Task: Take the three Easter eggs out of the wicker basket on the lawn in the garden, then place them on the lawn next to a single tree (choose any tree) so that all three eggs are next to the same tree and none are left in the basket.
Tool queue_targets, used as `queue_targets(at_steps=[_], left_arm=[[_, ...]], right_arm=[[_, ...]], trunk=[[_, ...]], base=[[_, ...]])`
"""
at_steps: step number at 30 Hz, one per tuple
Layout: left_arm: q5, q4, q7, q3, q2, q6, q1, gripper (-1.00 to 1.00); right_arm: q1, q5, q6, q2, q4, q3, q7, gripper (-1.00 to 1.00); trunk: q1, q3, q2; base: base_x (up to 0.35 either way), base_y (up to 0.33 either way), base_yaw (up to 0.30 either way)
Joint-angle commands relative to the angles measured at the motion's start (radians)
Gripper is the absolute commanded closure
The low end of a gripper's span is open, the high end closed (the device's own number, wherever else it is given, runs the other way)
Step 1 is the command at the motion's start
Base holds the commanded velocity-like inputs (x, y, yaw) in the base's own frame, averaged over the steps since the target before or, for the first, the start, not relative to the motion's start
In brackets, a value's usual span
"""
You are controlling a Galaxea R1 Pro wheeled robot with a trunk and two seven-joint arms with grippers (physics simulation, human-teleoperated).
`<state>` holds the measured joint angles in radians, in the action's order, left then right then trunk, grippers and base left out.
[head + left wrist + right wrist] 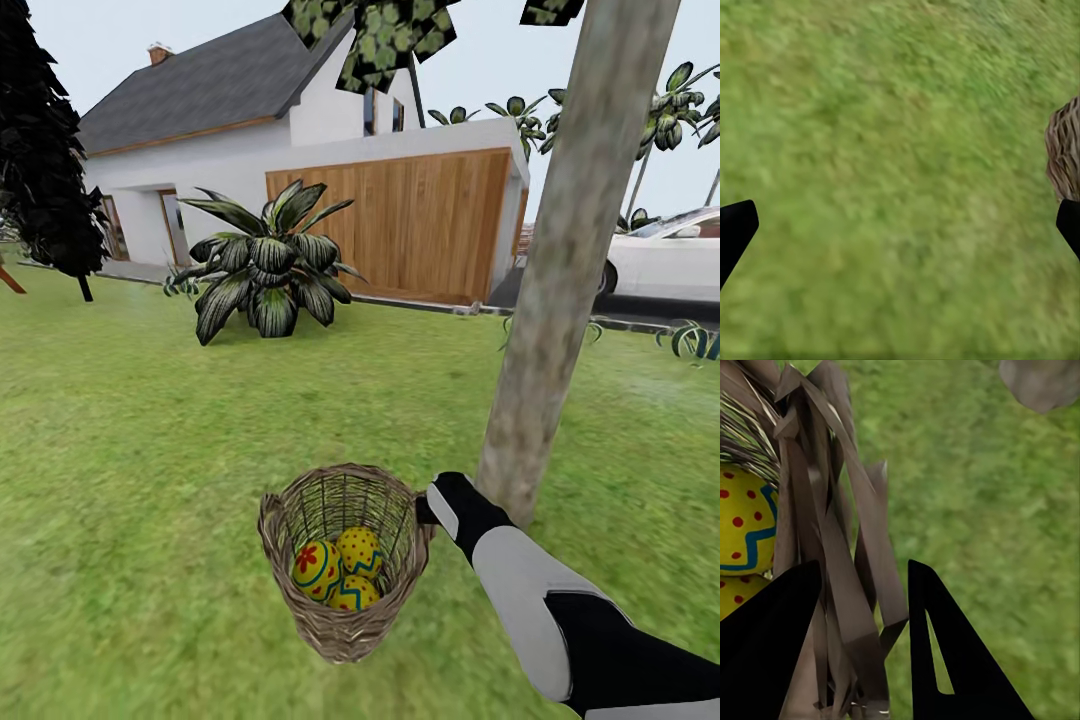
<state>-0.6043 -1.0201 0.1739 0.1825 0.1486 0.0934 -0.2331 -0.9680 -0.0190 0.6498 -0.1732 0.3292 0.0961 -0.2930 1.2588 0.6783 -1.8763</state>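
A: What is carrying the items?

B: The lawn [120, 450] is serving as the support; mottled green grass is extending from the foreground to the house.

A: What is standing directly on it?

B: The tree [560, 300] is rising from the grass at right, its pale trunk leaning slightly. The wicker basket [345, 625] is appearing just beside the trunk base; whether it is resting on the grass cannot be determined. A broad-leaved plant [265, 265] is growing farther back, and a dark conifer [45, 150] is standing at far left.

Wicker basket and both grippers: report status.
Right gripper shut on the brown woven wicker basket wall. Left gripper open over lawn. Three yellow painted eggs inside. Pale grey-brown tree trunk beside it.
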Motion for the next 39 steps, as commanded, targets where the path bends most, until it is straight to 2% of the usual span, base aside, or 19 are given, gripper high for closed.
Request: queue_targets(at_steps=[1, 39], left_arm=[[-0.01, 0.0, 0.006, 0.0, 0.0, 0.0, 0.0, -1.0], [-0.009, 0.005, 0.006, -0.002, 0.0, 0.0, 0.0, -1.0]], right_arm=[[-0.001, -0.009, 0.001, -0.001, 0.002, 0.01, -0.003, 1.0], [0.0, -0.009, -0.001, 0.0, 0.002, 0.013, -0.006, 1.0]], trunk=[[0.004, 0.004, -0.008], [0.15, 0.123, -0.274]], base=[[0.0, 0.0, 0.0], [0.0, 0.0, 0.0]])
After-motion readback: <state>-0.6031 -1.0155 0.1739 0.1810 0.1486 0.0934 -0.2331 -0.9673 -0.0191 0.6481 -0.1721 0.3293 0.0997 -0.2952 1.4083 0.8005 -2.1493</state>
